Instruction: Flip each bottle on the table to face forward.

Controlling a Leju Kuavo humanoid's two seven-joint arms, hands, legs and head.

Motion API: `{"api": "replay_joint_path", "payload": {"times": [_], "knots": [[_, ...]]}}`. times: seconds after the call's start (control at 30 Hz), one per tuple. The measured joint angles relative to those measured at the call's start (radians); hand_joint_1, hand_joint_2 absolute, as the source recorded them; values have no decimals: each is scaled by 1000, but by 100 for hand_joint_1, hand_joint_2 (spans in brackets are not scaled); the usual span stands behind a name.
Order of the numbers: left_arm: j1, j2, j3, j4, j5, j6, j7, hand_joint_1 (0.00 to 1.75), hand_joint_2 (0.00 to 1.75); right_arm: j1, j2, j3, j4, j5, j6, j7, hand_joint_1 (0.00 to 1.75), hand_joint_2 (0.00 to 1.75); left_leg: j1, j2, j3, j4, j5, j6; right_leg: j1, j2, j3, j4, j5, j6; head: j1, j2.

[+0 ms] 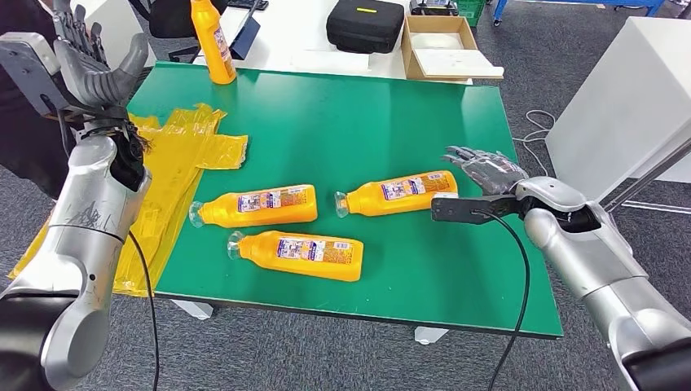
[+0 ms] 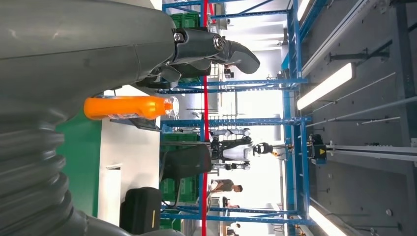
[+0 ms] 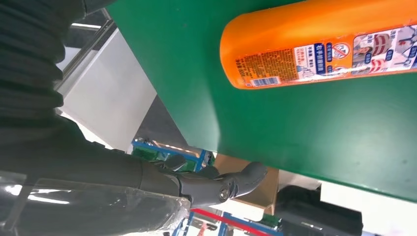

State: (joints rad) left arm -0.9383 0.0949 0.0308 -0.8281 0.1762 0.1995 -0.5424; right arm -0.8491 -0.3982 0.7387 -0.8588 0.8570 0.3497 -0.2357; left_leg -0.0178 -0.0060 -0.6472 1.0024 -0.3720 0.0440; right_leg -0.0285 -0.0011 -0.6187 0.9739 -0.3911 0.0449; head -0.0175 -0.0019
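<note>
Head view: green table (image 1: 326, 122) carries four orange bottles. Three lie on their sides mid-table, caps toward the left edge, labels up: left lying bottle (image 1: 257, 206), front lying bottle (image 1: 297, 254) nearest the front edge, and right lying bottle (image 1: 397, 192) toward the right edge. A fourth, the upright bottle (image 1: 213, 41), stands at the far left corner. Right hand (image 1: 486, 171) hovers just beside the base of the right lying bottle, fingers spread and stretched flat, holding nothing; fingertips sit close to the bottle's base end, contact cannot be told. Right wrist view shows that bottle's base (image 3: 314, 42) on the green surface with the thumb (image 3: 231, 184) apart from it, nothing between the fingers. Left hand (image 1: 90, 61) is raised over the table's left edge, well apart from all lying bottles, fingers apart and pointing up, empty. Left wrist view has the thumb (image 2: 216, 49) near the upright bottle (image 2: 128, 107) in the picture but not touching. Crumpled yellow plastic bags (image 1: 175, 171) lie along the left edge, hanging over it. Past the far edge sit a black case (image 1: 365, 24) and an open cardboard box (image 1: 444, 49) on a white surface.
</note>
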Motion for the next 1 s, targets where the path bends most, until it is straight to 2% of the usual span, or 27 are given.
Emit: {"api": "replay_joint_path", "payload": {"times": [0.3,0.67,1.0], "knots": [[-9,-10,-3,10,2,11,17,0,175,-68,58,99,124,20,3,37,0,175,0,0,0,0,0,0,0,0,0,0,0,0,0,0],[-9,-11,-3,10,3,10,21,0,175,-99,89,143,194,23,-1,59,0,175,0,0,0,0,0,0,0,0,0,0,0,0,0,0],[-6,-16,-3,10,7,2,22,0,175,-93,155,165,347,24,-77,88,0,175,0,0,0,0,0,0,0,0,0,0,0,0,0,0]]}}
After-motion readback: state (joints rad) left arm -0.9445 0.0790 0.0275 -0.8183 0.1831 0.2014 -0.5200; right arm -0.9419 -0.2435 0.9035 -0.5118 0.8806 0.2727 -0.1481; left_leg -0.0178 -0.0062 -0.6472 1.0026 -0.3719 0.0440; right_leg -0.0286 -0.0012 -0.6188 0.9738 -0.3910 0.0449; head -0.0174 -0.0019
